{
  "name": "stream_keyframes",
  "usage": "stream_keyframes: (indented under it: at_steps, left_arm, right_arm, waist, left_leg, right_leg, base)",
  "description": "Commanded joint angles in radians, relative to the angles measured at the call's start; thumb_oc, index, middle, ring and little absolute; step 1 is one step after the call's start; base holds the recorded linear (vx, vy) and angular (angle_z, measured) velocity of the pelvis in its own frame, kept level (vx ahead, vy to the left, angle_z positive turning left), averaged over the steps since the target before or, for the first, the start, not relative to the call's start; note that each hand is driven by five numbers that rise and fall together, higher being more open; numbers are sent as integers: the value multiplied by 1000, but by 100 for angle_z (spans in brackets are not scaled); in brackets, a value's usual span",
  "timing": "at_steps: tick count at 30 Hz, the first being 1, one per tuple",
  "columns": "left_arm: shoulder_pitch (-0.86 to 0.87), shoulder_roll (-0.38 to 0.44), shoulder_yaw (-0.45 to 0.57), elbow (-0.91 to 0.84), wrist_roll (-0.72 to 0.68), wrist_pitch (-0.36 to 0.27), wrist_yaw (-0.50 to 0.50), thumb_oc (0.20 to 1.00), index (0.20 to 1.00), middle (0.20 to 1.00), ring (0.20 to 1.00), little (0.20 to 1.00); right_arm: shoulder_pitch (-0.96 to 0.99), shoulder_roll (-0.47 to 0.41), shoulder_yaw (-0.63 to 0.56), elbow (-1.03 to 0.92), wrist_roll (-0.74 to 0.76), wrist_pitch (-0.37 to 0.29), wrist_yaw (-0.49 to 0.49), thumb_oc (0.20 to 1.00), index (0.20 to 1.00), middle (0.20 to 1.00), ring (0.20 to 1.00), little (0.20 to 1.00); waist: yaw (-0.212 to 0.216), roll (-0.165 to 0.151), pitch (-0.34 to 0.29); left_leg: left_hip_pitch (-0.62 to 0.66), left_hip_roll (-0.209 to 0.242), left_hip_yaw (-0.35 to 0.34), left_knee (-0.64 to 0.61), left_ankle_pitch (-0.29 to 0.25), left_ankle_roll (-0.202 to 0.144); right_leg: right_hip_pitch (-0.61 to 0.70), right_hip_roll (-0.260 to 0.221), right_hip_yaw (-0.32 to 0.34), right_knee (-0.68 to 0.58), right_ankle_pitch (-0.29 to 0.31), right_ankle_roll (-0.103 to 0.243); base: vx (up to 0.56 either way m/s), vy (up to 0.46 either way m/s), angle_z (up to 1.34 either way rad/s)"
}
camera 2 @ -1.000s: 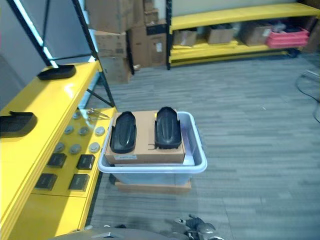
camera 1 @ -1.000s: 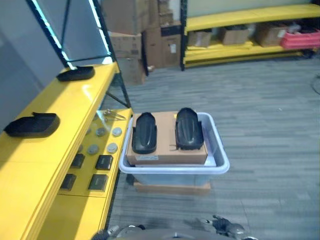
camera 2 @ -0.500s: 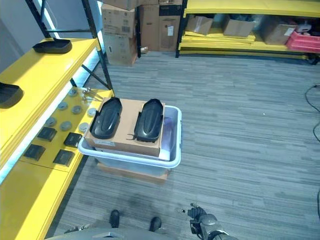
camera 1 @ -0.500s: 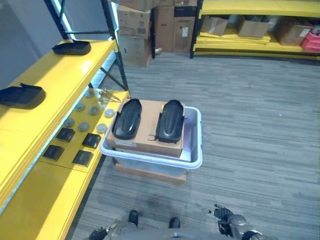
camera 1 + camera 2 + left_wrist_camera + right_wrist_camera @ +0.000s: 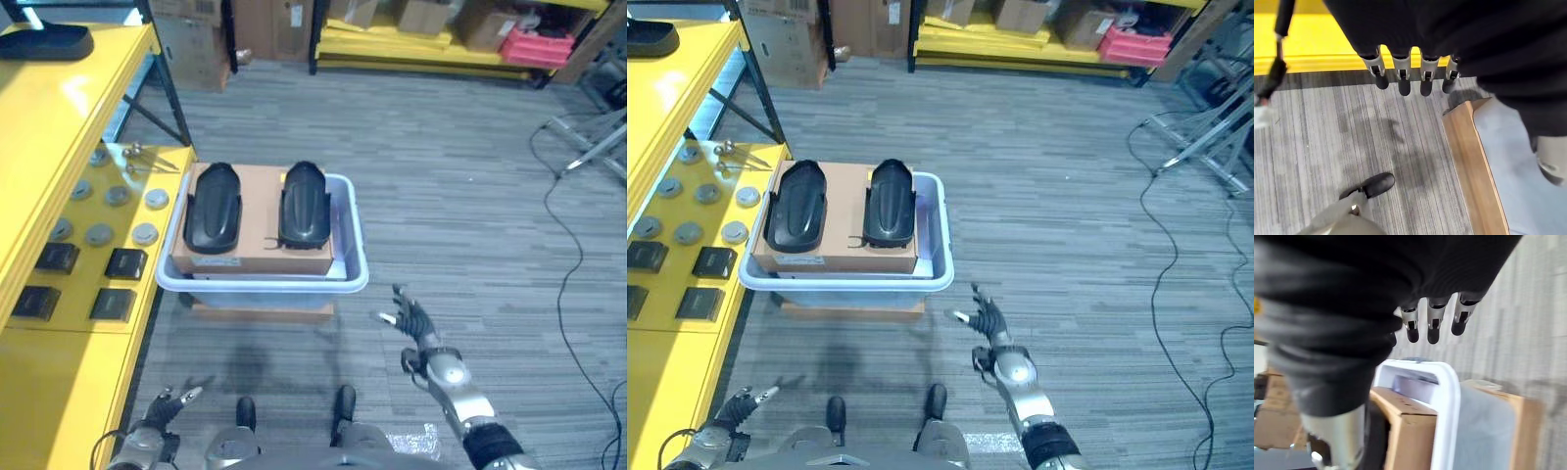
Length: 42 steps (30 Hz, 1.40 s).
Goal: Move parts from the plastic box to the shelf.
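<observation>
A: Where are the parts now?

B: Two black parts lie side by side on a cardboard box (image 5: 257,250) inside the plastic box (image 5: 355,257), in the middle of the frame. The left part (image 5: 213,208) and the right part (image 5: 305,204) are near each other but do not touch. The plastic box stands on another cardboard box on the grey floor.

A: And the shelf?

B: The yellow shelf (image 5: 59,108) runs along the left edge. One more black part (image 5: 44,41) lies on it in the upper left corner. Lower on it are round metal discs (image 5: 145,233) and small black squares (image 5: 125,263).

A: What do the hands do?

B: The right hand (image 5: 414,324) is at lower center-right, over the floor, fingers straight and a little spread, holding nothing. The left hand (image 5: 168,405) is at the lower left, fingers also loose and empty. Both are apart from the plastic box.
</observation>
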Motion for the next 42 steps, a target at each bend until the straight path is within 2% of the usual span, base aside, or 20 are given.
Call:
stream_keyframes:
  at_steps: [1,5,7,8,11,17,18,22,27,31,32,33,39,42]
  left_arm:
    - [-22,-28,-61,-6,32,-30,20,1000,1000,1000,1000,1000]
    - [-39,-47,-146,-27,54,-29,29,1000,1000,1000,1000,1000]
    - [-55,-52,-181,-20,39,-31,41,1000,1000,1000,1000,1000]
    - [-57,-53,-180,-19,39,-31,41,1000,1000,1000,1000,1000]
    - [-72,-53,-214,-8,23,-35,60,1000,1000,1000,1000,1000]
    - [-96,-34,-233,19,-1,-43,82,1000,1000,1000,1000,1000]
    - [-101,-23,-238,17,-4,-46,85,1000,1000,1000,1000,1000]
    - [-111,-14,-234,15,-11,-47,96,1000,1000,1000,1000,1000]
    - [-143,-6,-267,-46,-42,-59,102,1000,1000,1000,1000,1000]
    - [-156,-12,-275,-59,-65,-57,85,1000,1000,1000,1000,1000]
    - [-158,-8,-276,-64,-61,-56,80,1000,1000,1000,1000,1000]
    - [-156,-7,-281,-74,-57,-54,75,1000,1000,1000,1000,1000]
    - [-152,-4,-275,-64,-43,-44,57,1000,1000,1000,1000,1000]
    - [-156,-7,-252,-41,-53,-43,67,1000,1000,1000,1000,1000]
  right_arm:
    - [-132,-53,-1,-13,-66,-51,-94,1000,1000,1000,1000,1000]
    - [-329,-55,31,35,-94,-41,-193,1000,1000,1000,1000,1000]
    - [-488,-56,65,121,-88,-28,-256,1000,1000,1000,1000,1000]
    - [-492,-56,66,125,-87,-29,-257,1000,1000,1000,1000,1000]
    - [-664,-86,89,247,-71,-13,-311,1000,1000,1000,1000,1000]
    - [-936,-176,170,525,-9,-11,-329,1000,1000,1000,1000,1000]
    - [-1005,-206,205,626,-10,0,-332,1000,1000,1000,1000,1000]
    - [-1061,-224,236,688,-14,13,-333,1000,1000,1000,1000,1000]
    - [-1134,-278,266,910,-2,57,-326,1000,1000,1000,1000,1000]
    - [-1131,-273,272,1004,21,88,-246,1000,1000,1000,1000,1000]
    - [-1128,-269,277,1022,19,96,-225,890,890,890,890,890]
    - [-1127,-266,281,1042,14,104,-208,200,200,200,200,200]
    - [-1089,-232,259,1060,5,115,-189,200,200,200,200,200]
    - [-1041,-195,233,1028,31,99,-196,200,200,200,200,200]
  waist:
    - [42,21,21]
    - [76,13,59]
    - [104,6,88]
    - [104,6,87]
    - [132,-3,121]
    - [166,-11,151]
    - [182,-7,161]
    - [189,-5,170]
    - [221,7,201]
    - [240,15,218]
    - [247,17,218]
    - [253,19,219]
    - [269,29,217]
    - [269,30,209]
  left_leg:
    - [11,68,-48,4,-87,-19]
    - [-55,85,-69,4,-71,-29]
    - [-119,91,-82,4,-52,-36]
    - [-121,91,-81,4,-52,-36]
    - [-175,91,-97,4,-36,-42]
    - [-247,86,-122,4,-13,-53]
    - [-265,82,-131,4,-10,-57]
    - [-287,76,-140,4,-1,-60]
    - [-346,57,-174,4,15,-73]
    - [-378,45,-193,4,23,-76]
    - [-386,41,-200,4,25,-77]
    - [-392,37,-204,4,26,-77]
    - [-405,28,-214,4,29,-78]
    - [-398,25,-214,4,27,-79]
  right_leg:
    - [-13,15,-9,3,-43,36]
    - [-64,26,-24,3,-44,35]
    - [-114,33,-26,3,-39,35]
    - [-117,33,-25,3,-39,35]
    - [-153,32,-32,3,-31,36]
    - [-194,23,-59,3,-20,45]
    - [-203,21,-65,3,-17,48]
    - [-217,16,-73,3,-12,52]
    - [-237,-2,-122,3,-1,63]
    - [-249,-11,-152,3,5,68]
    - [-251,-14,-160,3,6,69]
    - [-254,-15,-165,3,7,71]
    - [-259,-22,-177,3,7,72]
    - [-247,-26,-183,3,4,70]
  base:
    - [-56,-38,51]
    - [-68,-26,1]
    - [-90,6,0]
    - [-59,19,4]
    - [-63,7,21]
    - [-28,28,19]
    - [-18,37,25]
    - [-15,28,18]
    - [-9,14,22]
    - [-6,-2,17]
    - [14,-14,7]
    - [18,-8,11]
    - [17,15,10]
    - [3,3,1]
